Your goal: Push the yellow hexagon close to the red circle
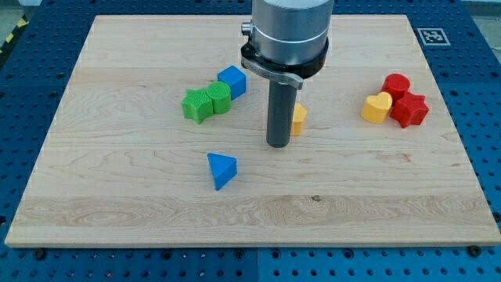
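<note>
Behind my tip, the yellow hexagon seems half hidden.

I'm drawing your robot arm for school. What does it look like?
My arm has no hand. The top part is a fat silvery-grey cylinder with a dark band and a metal clamp ring under it. Below hangs a straight dark grey rod, ending in my tip. I can't see any cables or markings on it.

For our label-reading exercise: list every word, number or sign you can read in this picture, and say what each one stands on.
No readable words or numbers.
Square black-and-white marker, at the top right corner of the board: a coded pattern, not text.
The blocks, such as the yellow hexagon and red circle, bear no marks.
</note>
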`<state>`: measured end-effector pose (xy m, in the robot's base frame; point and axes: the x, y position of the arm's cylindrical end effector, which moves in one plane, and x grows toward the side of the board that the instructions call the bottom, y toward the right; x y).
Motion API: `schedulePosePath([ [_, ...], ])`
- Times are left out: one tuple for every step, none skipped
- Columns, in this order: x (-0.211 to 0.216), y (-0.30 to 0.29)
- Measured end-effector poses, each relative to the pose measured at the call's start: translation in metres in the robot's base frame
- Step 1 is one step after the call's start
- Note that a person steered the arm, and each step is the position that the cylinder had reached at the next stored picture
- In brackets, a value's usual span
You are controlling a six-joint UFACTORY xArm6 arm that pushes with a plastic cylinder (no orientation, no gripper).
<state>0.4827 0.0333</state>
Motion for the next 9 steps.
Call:
schedulePosePath([
  [-0.013,-0.002],
  [-0.016,-0.002],
  [-0.018,-0.002],
  [-0.017,0.014],
  [-0.015,0.021],
  [-0.038,0.021],
  [-0.053,0.021],
  [-0.054,0.021],
  [-0.054,0.049],
])
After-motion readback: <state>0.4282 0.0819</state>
